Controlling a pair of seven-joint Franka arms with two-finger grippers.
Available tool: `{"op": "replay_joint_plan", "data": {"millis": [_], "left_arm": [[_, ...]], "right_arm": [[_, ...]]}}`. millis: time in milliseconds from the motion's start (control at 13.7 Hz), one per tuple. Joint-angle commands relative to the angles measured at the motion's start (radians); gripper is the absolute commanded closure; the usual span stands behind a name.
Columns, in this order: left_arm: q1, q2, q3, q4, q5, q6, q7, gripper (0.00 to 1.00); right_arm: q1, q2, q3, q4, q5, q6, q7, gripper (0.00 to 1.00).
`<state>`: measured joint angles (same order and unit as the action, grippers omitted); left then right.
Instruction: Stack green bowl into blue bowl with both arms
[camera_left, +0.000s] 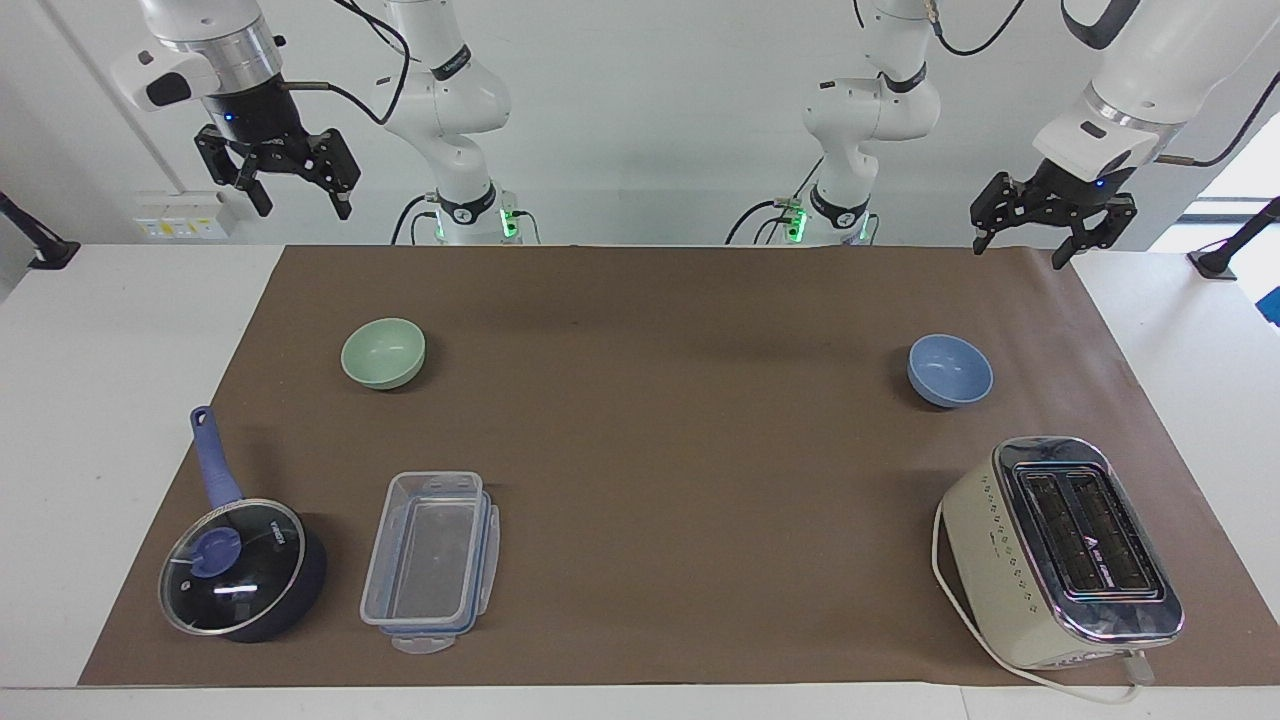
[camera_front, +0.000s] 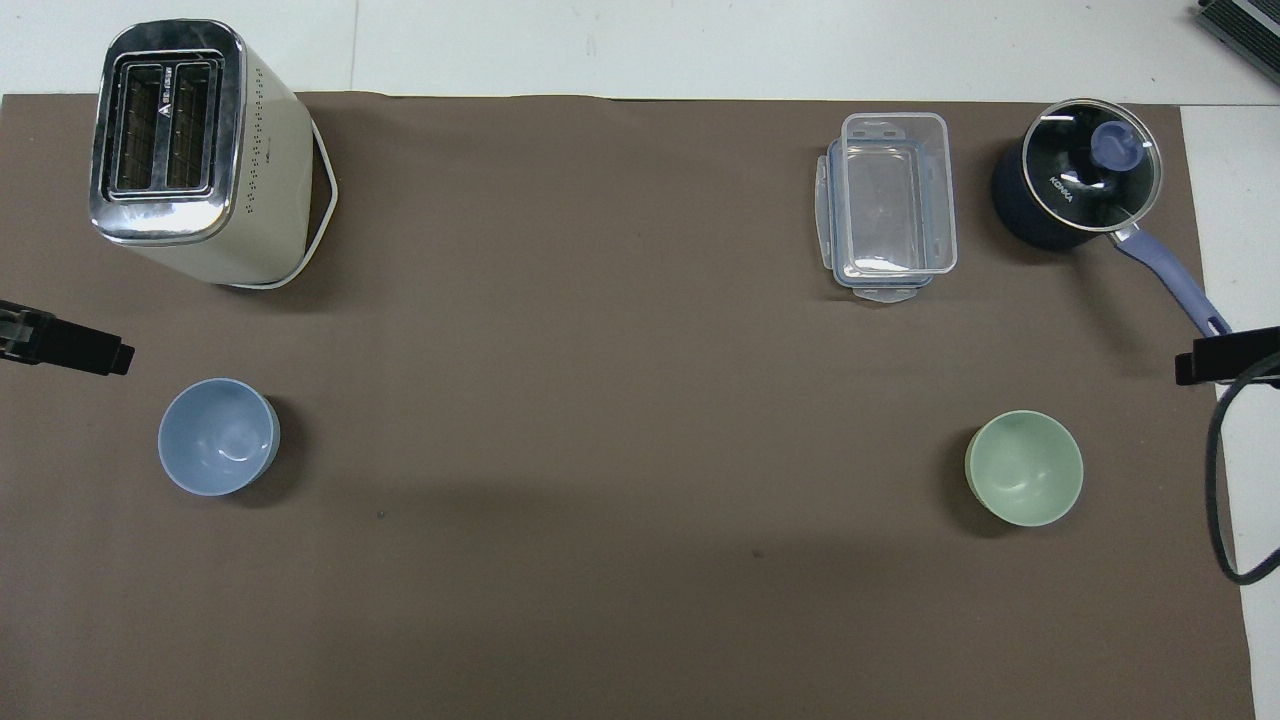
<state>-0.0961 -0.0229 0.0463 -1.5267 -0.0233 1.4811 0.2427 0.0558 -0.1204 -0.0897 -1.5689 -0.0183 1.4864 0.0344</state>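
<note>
Nothing is picked up yet: the green bowl (camera_left: 383, 352) sits toward the right arm's end of the counter (camera_left: 120, 330), the blue bowl (camera_left: 949, 370) well apart toward the left arm's end. Both the right gripper (camera_left: 290, 192) and left gripper (camera_left: 1030, 238) hang high with jaws open and empty. I'd judge the right one must next drop onto the green bowl's rim; the saucepan (camera_front: 1078, 188) lid reads "KONKA".

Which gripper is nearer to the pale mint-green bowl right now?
Right. The right gripper hangs open, raised at the green bowl's end of the table. The left gripper hangs open at the other end, by the periwinkle-blue bowl.
</note>
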Motion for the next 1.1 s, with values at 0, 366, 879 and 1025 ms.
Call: {"op": "replay_joint_plan", "data": {"millis": [0, 366, 879, 1025], "left_arm": [[0.006, -0.005, -0.006, 0.003, 0.017, -0.013, -0.011, 0.0], [0.002, -0.005, -0.006, 0.003, 0.016, -0.013, -0.011, 0.0], [0.002, -0.005, -0.008, 0.002, 0.01, -0.01, -0.009, 0.0], [0.006, -0.017, -0.008, -0.021, 0.008, -0.001, -0.005, 0.0]], "right_arm": [[-0.008, -0.012, 0.005, -0.013, 0.001, 0.006, -0.022, 0.0], [-0.008, -0.012, 0.005, -0.013, 0.001, 0.006, -0.022, 0.0], [-0.008, -0.012, 0.005, -0.013, 0.001, 0.006, -0.022, 0.0], [-0.008, -0.012, 0.004, -0.013, 0.001, 0.006, -0.022, 0.0]]}}
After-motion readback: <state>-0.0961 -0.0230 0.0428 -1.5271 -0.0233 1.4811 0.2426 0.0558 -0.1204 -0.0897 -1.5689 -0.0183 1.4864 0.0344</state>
